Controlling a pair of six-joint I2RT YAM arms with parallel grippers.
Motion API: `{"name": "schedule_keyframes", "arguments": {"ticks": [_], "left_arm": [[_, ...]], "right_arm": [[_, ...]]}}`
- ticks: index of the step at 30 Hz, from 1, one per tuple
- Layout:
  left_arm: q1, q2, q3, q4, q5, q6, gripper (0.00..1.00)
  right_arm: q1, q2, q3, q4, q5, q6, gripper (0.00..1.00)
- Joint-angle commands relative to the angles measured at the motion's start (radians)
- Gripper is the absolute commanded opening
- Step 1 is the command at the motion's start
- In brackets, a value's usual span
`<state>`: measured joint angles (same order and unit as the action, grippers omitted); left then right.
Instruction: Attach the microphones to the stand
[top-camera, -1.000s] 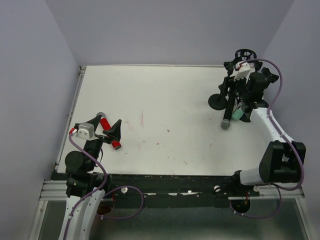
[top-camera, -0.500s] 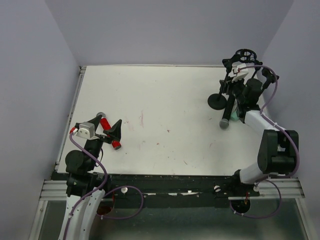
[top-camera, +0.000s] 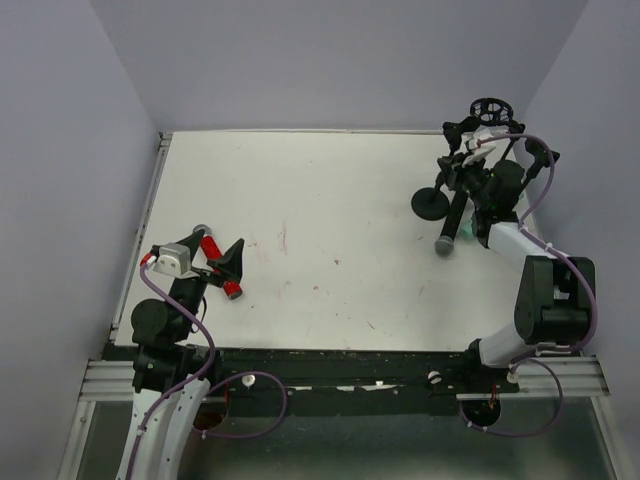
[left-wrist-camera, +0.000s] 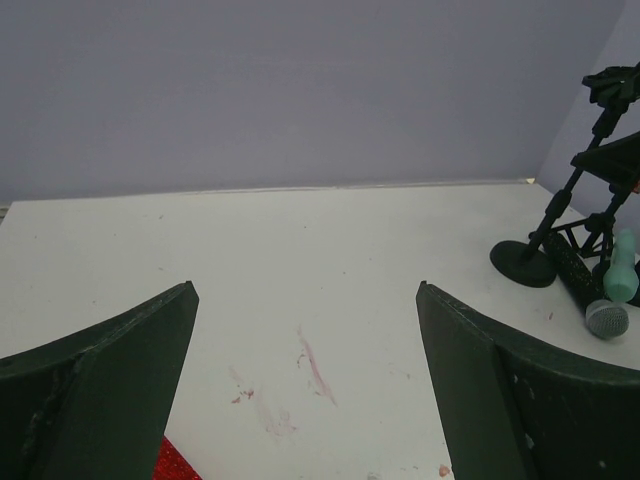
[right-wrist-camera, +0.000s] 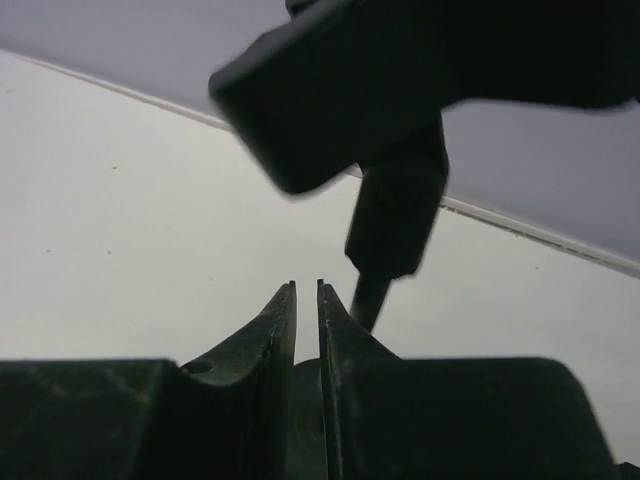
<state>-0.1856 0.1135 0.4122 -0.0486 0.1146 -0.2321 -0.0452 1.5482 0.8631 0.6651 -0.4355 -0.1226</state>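
Right gripper (right-wrist-camera: 306, 285) has just squeezed from spread to nearly pressed together, only a thin slit left, and nothing shows between the tips. Stand (top-camera: 430, 203) and black mic (top-camera: 452, 220) have nudged slightly left as it closes. Black mic lies on the table just on the near side of that gripper, mint mic (left-wrist-camera: 622, 268) beside it. Left gripper (left-wrist-camera: 305, 287) stays spread wide, high above red mic (top-camera: 215, 257). 0 of 3 clipped; the closing looks like a miss.
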Motion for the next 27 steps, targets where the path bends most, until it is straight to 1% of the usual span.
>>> {"name": "schedule_keyframes", "arguments": {"ticks": [1, 5, 8, 9, 11, 13, 14, 18, 23, 27], "left_arm": [[-0.006, 0.009, 0.014, -0.005, 0.017, 0.005, 0.98], [-0.006, 0.008, 0.014, -0.008, 0.016, 0.007, 0.98], [-0.006, 0.006, 0.014, -0.01, 0.014, 0.008, 0.98], [-0.006, 0.005, 0.014, -0.008, 0.016, 0.008, 0.98], [-0.006, -0.001, 0.014, -0.01, 0.014, 0.008, 0.98], [-0.006, -0.005, 0.014, -0.01, 0.013, 0.01, 0.98], [-0.006, -0.006, 0.014, -0.008, 0.016, 0.008, 0.98], [-0.006, -0.009, 0.014, -0.004, 0.022, 0.005, 0.98], [-0.006, -0.011, 0.013, -0.002, 0.025, 0.005, 0.98], [-0.006, -0.003, 0.013, -0.002, 0.025, 0.005, 0.98]], "right_arm": [[-0.001, -0.04, -0.019, 0.036, -0.152, 0.063, 0.21], [0.001, -0.051, -0.007, -0.022, -0.151, 0.051, 0.22], [-0.004, -0.057, 0.046, -0.18, -0.138, -0.018, 0.27], [-0.013, -0.06, 0.066, -0.252, -0.153, -0.047, 0.3], [-0.047, -0.066, 0.091, -0.314, -0.212, -0.052, 0.51], [-0.09, -0.074, 0.08, -0.294, -0.232, -0.014, 0.61], [-0.103, -0.076, 0.073, -0.28, -0.224, -0.002, 0.63], [-0.114, -0.051, 0.051, -0.201, -0.155, 0.026, 0.65], [-0.111, 0.009, 0.005, 0.002, -0.117, 0.109, 0.65], [-0.111, 0.081, 0.042, 0.054, -0.095, 0.12, 0.65]]}}
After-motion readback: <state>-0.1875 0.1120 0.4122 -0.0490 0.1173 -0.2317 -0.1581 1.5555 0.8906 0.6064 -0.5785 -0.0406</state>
